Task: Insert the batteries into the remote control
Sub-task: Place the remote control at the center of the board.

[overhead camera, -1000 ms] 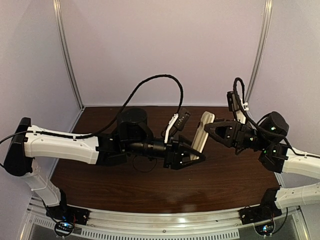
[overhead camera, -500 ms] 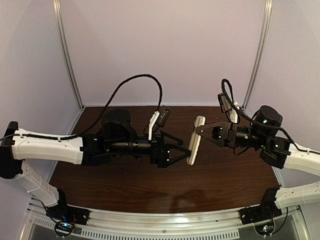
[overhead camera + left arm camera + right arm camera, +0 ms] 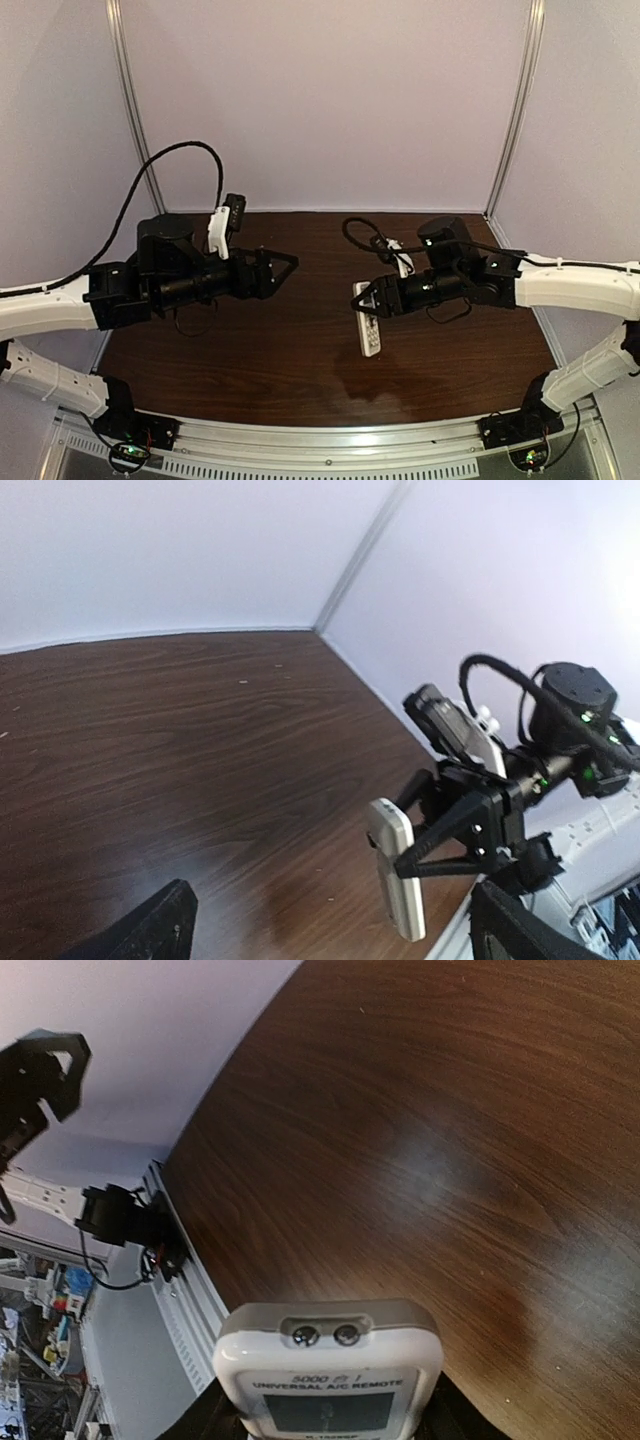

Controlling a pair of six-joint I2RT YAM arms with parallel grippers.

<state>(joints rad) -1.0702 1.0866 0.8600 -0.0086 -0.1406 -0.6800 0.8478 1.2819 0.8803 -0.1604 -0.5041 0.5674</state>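
Hanging over the dark counter (image 3: 300, 375), the remote control (image 3: 368, 328) is a slim white handset with rounded corners. The right jaws hold it, closed narrow on its two long edges near one end. In the right wrist view its held end shows a pale grey cap with two small round emitters. Below the cap comes a line of print reading UNIVERSAL A/C REMOTE, then a small greyish screen. Whether the free end touches the wood I cannot tell.

Well to the left of the remote control, the left jaws stand wide apart and hold nothing, their tips turned toward it. The left arm (image 3: 150, 290) behind them carries a black cable (image 3: 185, 150) that loops high above it. To the remote's right, the right arm (image 3: 560, 285) reaches in, partly covering the held end in the overhead view.

Beneath the remote, the counter is glossy brown wood grain with a soft sheen. The handset looks like matte plastic. Both jaws are black, open-framed triangles, and the arms are white shells with black joints. Beyond the remote rise pale lilac walls (image 3: 330, 100) with thin metal corner strips (image 3: 135, 110). A ribbed aluminium rail (image 3: 330, 440) runs on its near side.
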